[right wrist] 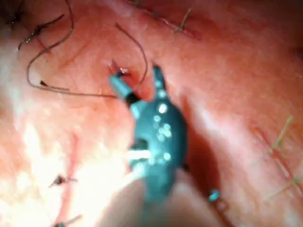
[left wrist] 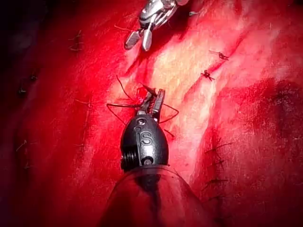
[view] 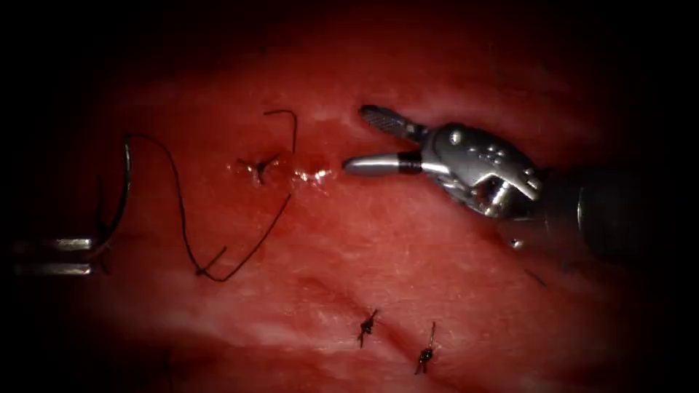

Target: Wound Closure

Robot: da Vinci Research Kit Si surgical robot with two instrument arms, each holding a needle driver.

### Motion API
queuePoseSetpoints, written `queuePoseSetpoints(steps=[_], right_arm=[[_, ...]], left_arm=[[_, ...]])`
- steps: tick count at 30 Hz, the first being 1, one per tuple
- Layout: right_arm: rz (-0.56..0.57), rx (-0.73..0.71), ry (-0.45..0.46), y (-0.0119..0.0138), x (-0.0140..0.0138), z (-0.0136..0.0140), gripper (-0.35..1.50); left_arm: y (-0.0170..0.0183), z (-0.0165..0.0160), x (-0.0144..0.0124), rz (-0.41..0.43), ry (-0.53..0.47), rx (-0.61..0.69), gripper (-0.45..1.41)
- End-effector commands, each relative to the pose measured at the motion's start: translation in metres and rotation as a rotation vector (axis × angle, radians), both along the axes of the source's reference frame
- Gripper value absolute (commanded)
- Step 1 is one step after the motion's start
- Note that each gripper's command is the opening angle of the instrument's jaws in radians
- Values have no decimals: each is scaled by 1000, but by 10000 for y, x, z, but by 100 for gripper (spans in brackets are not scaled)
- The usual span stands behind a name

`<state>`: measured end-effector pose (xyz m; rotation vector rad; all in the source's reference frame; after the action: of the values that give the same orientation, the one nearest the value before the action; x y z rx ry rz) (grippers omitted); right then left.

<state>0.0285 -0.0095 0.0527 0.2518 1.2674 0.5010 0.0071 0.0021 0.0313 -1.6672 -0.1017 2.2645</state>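
the right tool [view: 349, 142] is bright metal — polished and glossy on its smooth lower jaw, with a finely ridged, rough gripping face on the upper jaw. its wrist housing is brushed metal with small round rivets, and a dark matt band sits at the jaw base. the left tool [left wrist: 154, 101] has a dark, glossy, smooth rounded housing with metal pins. the tissue [view: 408, 240] is soft, wet and glistening, with a faintly fibrous, uneven surface. the red fluid [view: 313, 175] gives bright specular spots. the thread [view: 182, 211] is thin, dark and matt — wiry in its curves. the knots [view: 366, 327] are dark and matt.
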Motion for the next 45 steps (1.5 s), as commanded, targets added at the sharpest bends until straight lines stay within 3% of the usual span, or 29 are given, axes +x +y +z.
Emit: queuePoseSetpoints(steps=[1,6,10,11,12,13,14,17,19,21,23,24,29,35,42,43,45], right_arm=[[-7,22,4,-17,19,11,145],[-6,39,16,-26,36,22,143],[-11,36,22,-30,42,23,143],[-11,36,22,-30,42,23,143],[-11,36,22,-30,42,24,143],[-11,36,22,-30,42,24,143],[-12,35,22,-31,42,24,143],[-14,32,20,-34,43,28,143],[-16,30,17,-35,43,30,143],[-22,27,10,-39,46,34,141],[-28,27,4,-39,47,34,141],[-33,27,-3,-41,49,35,141],[-33,27,-3,-41,49,36,141],[-38,27,-7,-41,48,37,141],[-49,27,-8,-44,50,36,140],[-54,27,-12,-45,50,37,140],[-53,26,-12,-46,52,37,140]], left_arm=[[1,10,-3,2,-3,0,-45],[-2,33,1,-16,14,9,-45],[-12,87,7,-43,78,33,-45],[-14,96,9,-49,88,45,-30],[-16,106,11,-66,104,66,0],[-16,106,11,-66,104,66,0],[-20,119,16,-105,125,111,37],[-24,126,40,-147,152,159,79],[-23,121,54,-154,162,167,89],[-18,108,92,-176,201,179,99],[-16,106,104,-185,216,179,104],[-15,104,129,-183,243,181,104],[-15,102,159,-158,275,204,103],[3,84,181,-171,303,220,101],[36,37,192,-228,274,169,98],[46,26,190,-248,271,160,76],[58,19,177,-270,266,117,57]])
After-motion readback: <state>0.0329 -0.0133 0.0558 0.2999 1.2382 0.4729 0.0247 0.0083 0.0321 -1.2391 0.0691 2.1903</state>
